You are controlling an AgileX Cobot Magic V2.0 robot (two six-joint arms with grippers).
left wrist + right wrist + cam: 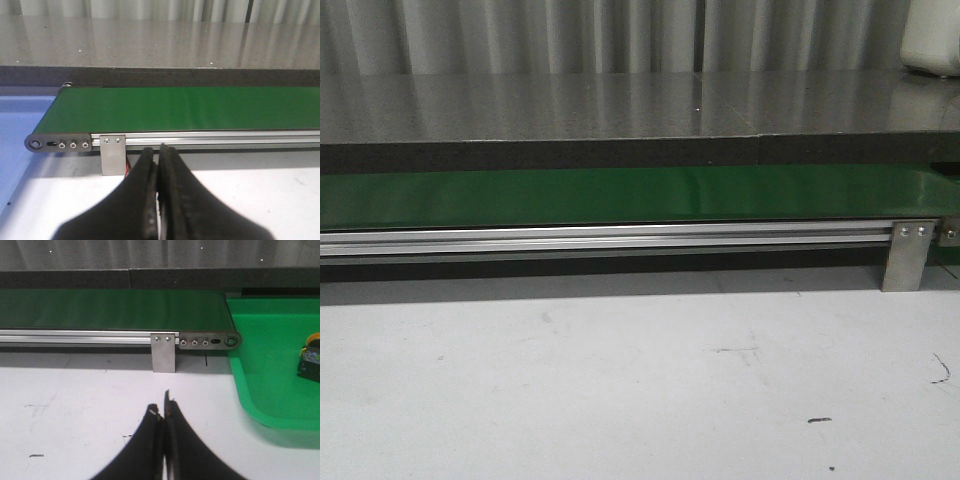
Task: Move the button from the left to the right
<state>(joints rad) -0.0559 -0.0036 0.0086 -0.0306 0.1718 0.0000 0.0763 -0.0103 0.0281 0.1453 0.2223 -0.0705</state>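
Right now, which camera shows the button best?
The right wrist view: the button sits in a green tray at the frame's edge, partly cut off. The front and left wrist views don't show it.

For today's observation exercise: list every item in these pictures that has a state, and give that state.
left gripper: shut, holding nothing, above the white table.
right gripper: shut, holding nothing.
conveyor belt: bare, nothing riding on it.
button: lying in the green tray, at the picture's edge, ungripped.
green tray: beside the belt's end, holding the button.
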